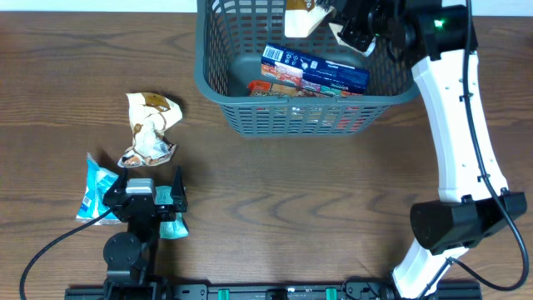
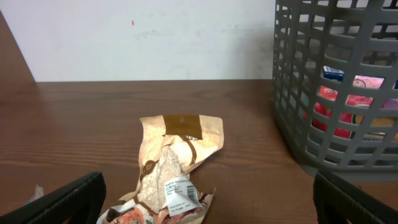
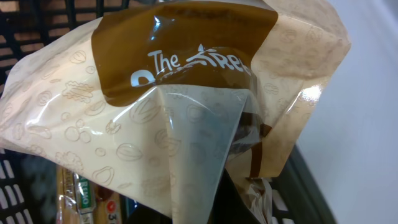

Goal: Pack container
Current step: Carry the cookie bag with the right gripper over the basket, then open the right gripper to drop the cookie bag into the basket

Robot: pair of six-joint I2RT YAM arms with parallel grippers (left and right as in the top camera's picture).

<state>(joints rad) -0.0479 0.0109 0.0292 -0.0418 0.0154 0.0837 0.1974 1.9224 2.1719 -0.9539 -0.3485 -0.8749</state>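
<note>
The grey-blue slotted basket (image 1: 250,112) stands at the back middle of the table; it also shows in the left wrist view (image 2: 323,106). Inside lie a blue packet (image 1: 321,71) and red packets. My right gripper (image 1: 333,23) is shut on a cream-and-brown snack bag (image 1: 301,17) and holds it over the basket's far side; the bag fills the right wrist view (image 3: 155,106). My left gripper (image 1: 150,200) is open and empty at the front left. A crumpled cream-and-brown bag (image 1: 150,129) lies just beyond it, also in the left wrist view (image 2: 174,168).
A light-blue packet (image 1: 93,185) lies by the left gripper, partly under it. A teal packet (image 1: 173,223) shows at the gripper's right side. The wooden table's back edge meets a white wall (image 2: 155,37).
</note>
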